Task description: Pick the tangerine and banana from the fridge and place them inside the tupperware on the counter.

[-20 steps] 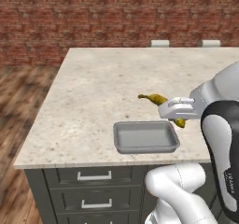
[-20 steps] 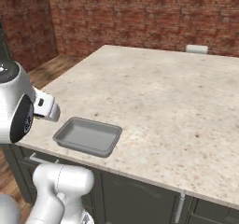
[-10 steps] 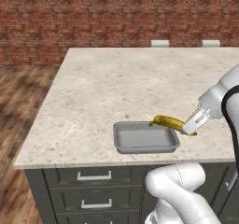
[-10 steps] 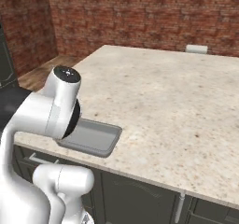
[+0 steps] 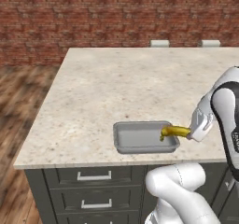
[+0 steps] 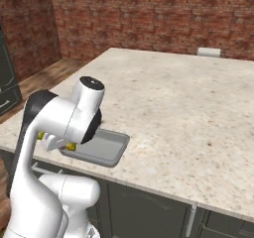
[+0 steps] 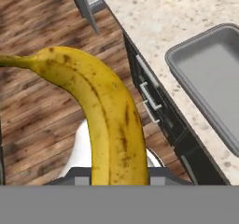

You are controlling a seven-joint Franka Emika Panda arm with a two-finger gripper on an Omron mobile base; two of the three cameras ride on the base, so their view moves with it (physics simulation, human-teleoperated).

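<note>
You had the gripper [image 5: 190,133] clamped on the banana [image 5: 174,131], the jaws closed tight around the middle of it while the fruit stuck out on both sides, roughly level, with one tip out over the floor, short of the tupperware [image 5: 140,135]. In the hand view the banana [image 7: 105,113] ran up from between the fingertips and curved over to the left, and the tray's rim [image 7: 186,76] lay off to one side of it rather than under it, with the wooden floor and the dark drawer fronts [image 7: 154,104] beneath the hand. So you were partway through the placing step for the banana: it was held, carried to the tray, but not yet inside it. I judge the next move called for shifting the hand further in over the tray's floor, away from the counter's edge, then lowering and letting go, since releasing here could have left the fruit balanced on the rim or dropped it off the counter [image 5: 116,87]. The tray looked empty in both base views, so the tangerine seemed not yet delivered. Beyond the tray the speckled top stretched away to the brick wall [image 5: 93,13].
</note>
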